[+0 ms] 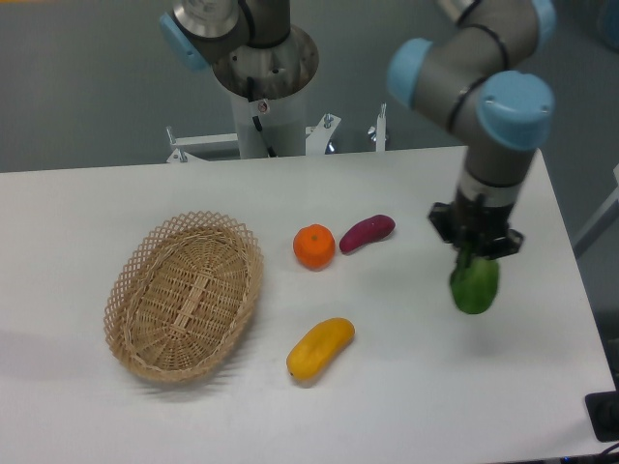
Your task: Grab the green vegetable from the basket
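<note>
A: Green vegetable [474,282] hangs leafy end down from the gripper [475,253], which we see pinching its top, right side of the table [406,406].

B: Agreed. Wicker basket [184,295] sits well apart at left, holding nothing; we see orange [314,246], purple sweet potato [367,232], yellow fruit [320,348] between.

You have a tan woven basket [184,295] with a lattice rim, an orange [314,246], a purple sweet potato [367,232], a yellow mango [320,348], all on a white table [87,208], and a green vegetable held above it.
</note>
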Robot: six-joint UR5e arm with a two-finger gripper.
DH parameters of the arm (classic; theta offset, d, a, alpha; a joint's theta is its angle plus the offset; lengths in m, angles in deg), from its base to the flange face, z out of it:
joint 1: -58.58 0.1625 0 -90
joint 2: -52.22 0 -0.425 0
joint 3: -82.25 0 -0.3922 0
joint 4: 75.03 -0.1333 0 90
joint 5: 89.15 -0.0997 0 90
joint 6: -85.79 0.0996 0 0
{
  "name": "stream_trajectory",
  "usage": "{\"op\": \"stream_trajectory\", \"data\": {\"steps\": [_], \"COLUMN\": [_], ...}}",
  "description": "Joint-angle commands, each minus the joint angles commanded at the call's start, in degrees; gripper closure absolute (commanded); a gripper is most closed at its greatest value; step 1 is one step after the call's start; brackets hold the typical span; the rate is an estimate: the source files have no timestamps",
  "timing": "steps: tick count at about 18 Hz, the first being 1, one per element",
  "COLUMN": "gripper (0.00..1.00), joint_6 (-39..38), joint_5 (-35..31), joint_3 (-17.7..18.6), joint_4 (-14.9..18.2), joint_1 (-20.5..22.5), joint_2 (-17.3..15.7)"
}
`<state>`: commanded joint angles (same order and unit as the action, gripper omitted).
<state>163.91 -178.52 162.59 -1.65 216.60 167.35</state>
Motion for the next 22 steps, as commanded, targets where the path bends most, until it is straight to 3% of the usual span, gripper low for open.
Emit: {"op": "stream_trajectory", "data": {"steps": [11,22], "gripper": [0.93,0.91], "joint_6": [0.45,0.54], "joint_5": [-0.71,-0.71], "joint_3": [-2.82,-3.26], "joint_4": [-0.16,-0.25], "joint_1": [1.58,1.76], "joint_2": [2.91,3.26]}}
